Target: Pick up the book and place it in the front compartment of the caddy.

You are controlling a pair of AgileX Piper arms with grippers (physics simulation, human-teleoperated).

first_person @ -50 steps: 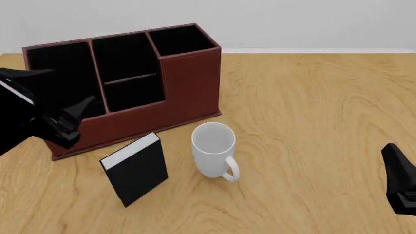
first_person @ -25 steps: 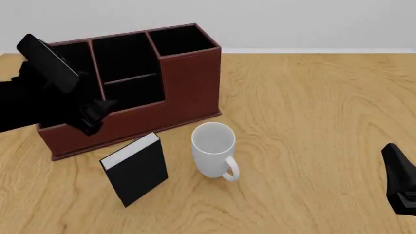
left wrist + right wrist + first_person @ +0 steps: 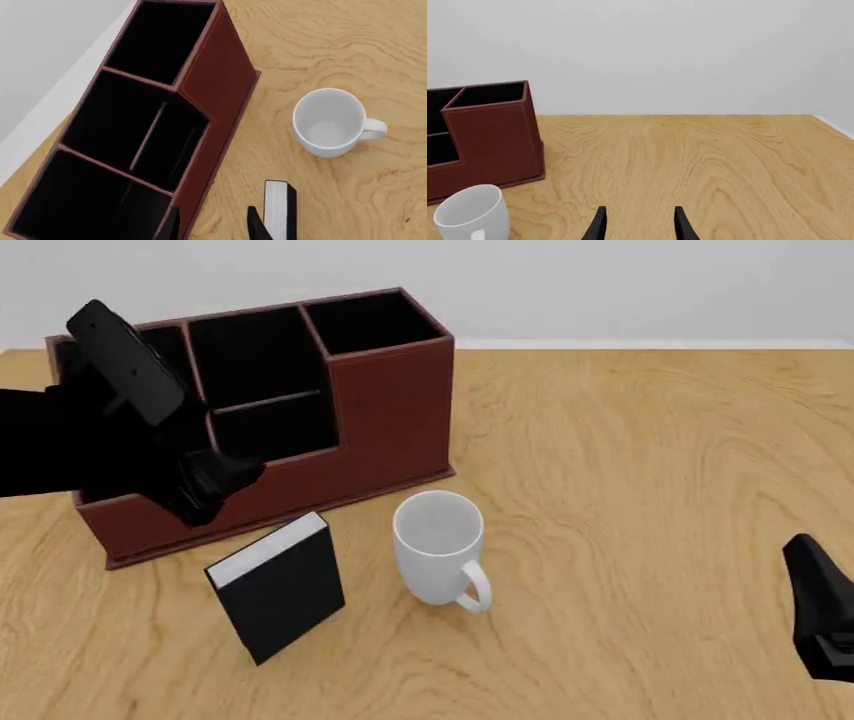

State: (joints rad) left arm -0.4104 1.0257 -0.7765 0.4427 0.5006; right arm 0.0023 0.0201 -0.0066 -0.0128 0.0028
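The black book point(image 3: 276, 587) with white page edges stands upright on the table, just in front of the reddish-brown caddy point(image 3: 387, 425). In the left wrist view the book point(image 3: 279, 207) shows edge-on beside the caddy point(image 3: 220, 95). My left gripper point(image 3: 220, 485) hovers above the caddy's front wall, up and left of the book; its fingertips point(image 3: 252, 225) are apart and empty. My right gripper point(image 3: 638, 225) is open and empty, low at the table's right front point(image 3: 821, 615), far from the book.
A white mug point(image 3: 441, 548) stands right of the book, handle toward me; it also shows in the left wrist view point(image 3: 330, 122) and the right wrist view point(image 3: 470, 212). A white wall lies beyond the table's back edge.
My left arm has risen and swung rightward over the caddy's left end toward the book. The right arm, book and mug have not moved.
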